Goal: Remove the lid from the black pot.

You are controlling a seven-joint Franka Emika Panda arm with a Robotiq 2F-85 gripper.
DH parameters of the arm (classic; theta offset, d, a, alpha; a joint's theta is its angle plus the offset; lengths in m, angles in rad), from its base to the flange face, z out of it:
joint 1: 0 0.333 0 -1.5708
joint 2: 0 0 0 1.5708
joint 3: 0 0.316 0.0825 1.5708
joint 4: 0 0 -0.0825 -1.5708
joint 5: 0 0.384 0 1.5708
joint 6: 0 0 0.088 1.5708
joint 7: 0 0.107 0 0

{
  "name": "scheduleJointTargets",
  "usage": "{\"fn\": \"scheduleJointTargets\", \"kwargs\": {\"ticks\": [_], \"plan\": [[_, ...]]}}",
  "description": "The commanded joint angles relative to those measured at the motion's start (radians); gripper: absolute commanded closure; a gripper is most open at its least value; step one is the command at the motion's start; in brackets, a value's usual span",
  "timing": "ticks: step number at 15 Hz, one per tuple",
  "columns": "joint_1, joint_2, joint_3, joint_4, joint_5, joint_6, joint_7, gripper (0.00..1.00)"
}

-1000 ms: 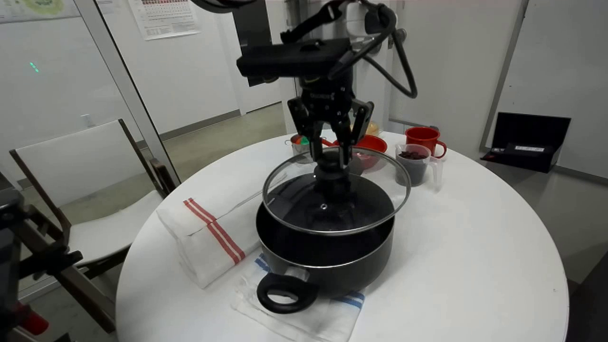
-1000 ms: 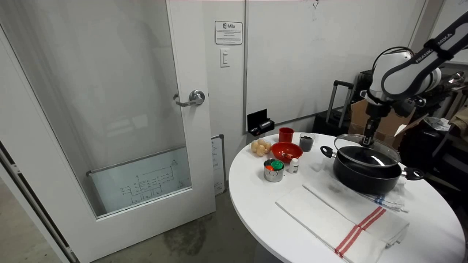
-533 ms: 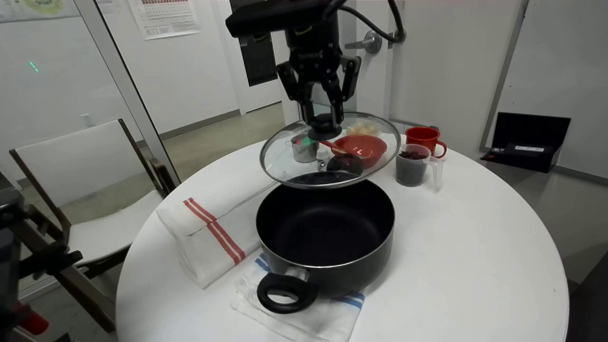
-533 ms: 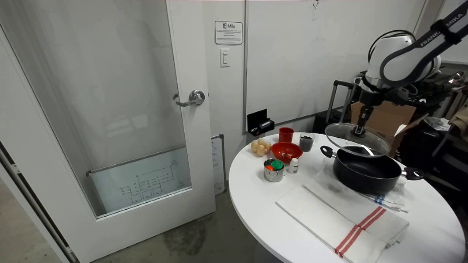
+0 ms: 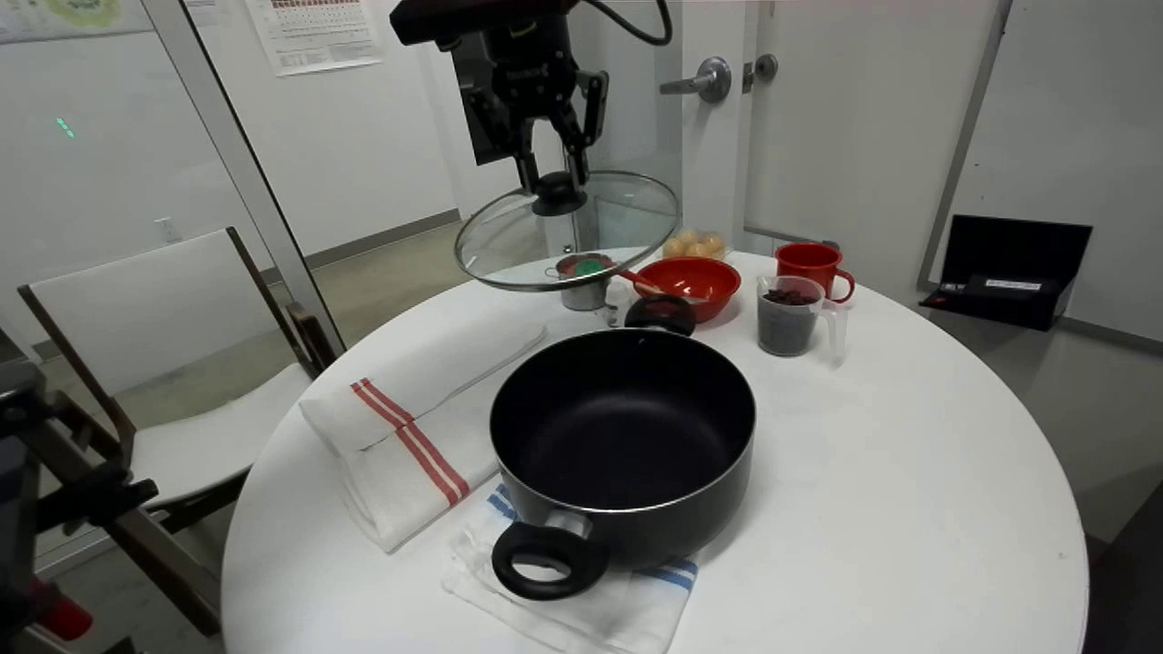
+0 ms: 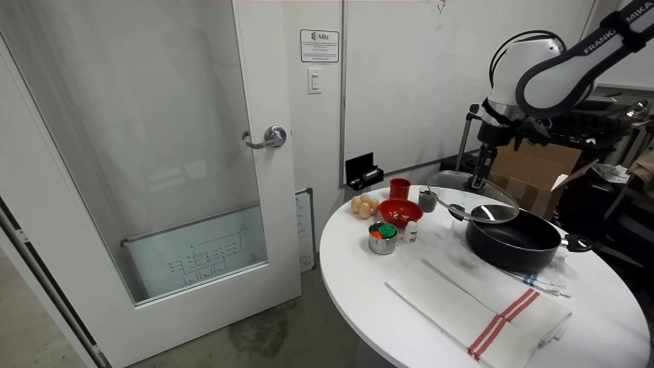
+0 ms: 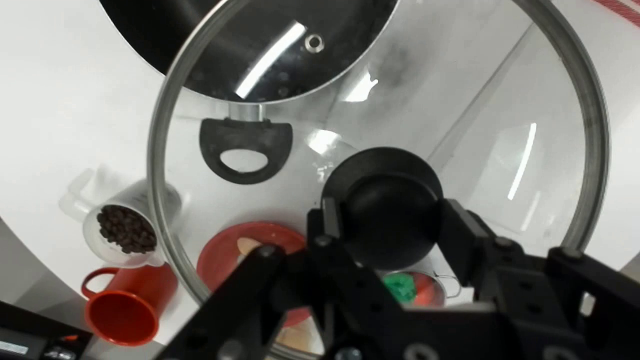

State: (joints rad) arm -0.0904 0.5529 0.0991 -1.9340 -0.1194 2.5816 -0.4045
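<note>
Since the earlier frame, the gripper [image 5: 554, 178] and the lid [image 5: 567, 234] have shifted together up and to the left in an exterior view; the pot [image 5: 625, 436] has not moved.

Lid location: raised in the air at the upper center of that frame, apart from the pot, which stands at the lower center over the table [image 5: 890, 472].

Gripper state: the fingers [image 7: 461, 222] are drawn in on opposite sides of the knob [image 7: 386, 215], leaving only the knob's width between them. The lid appears to hang from this grip alone.

Controlling relation: the lid is directly below the gripper, and the pot is offset to one side. In the wrist view, the pot lies at the upper left, where the lid overlaps its edge on screen; whether the lid fully clears the pot from straight above cannot be told. The lid is round, so no long axis governs placement.

Next step (judgement): removal is nearly complete; carry the lid farther from the pot before lowering. Caution: the red bowl [image 5: 695, 280] and the metal cup [image 5: 586, 298] show through the lid in the wrist view, so a descent at this spot could strike them. The striped towel [image 5: 400, 454], at the left of an exterior view, would likely give a safer landing.
</note>
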Motion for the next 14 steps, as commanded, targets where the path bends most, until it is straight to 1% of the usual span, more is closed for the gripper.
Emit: {"fn": "scheduleJointTargets", "kwargs": {"ticks": [1,6,14], "plan": [[0.034,0.026,0.022,0.057,-0.017,-0.034,-0.045,0.75],[0.089,0.121,0.031,0.131,-0.050,-0.046,-0.058,0.75],[0.133,0.321,0.024,0.284,-0.091,-0.045,-0.047,0.75]]}}
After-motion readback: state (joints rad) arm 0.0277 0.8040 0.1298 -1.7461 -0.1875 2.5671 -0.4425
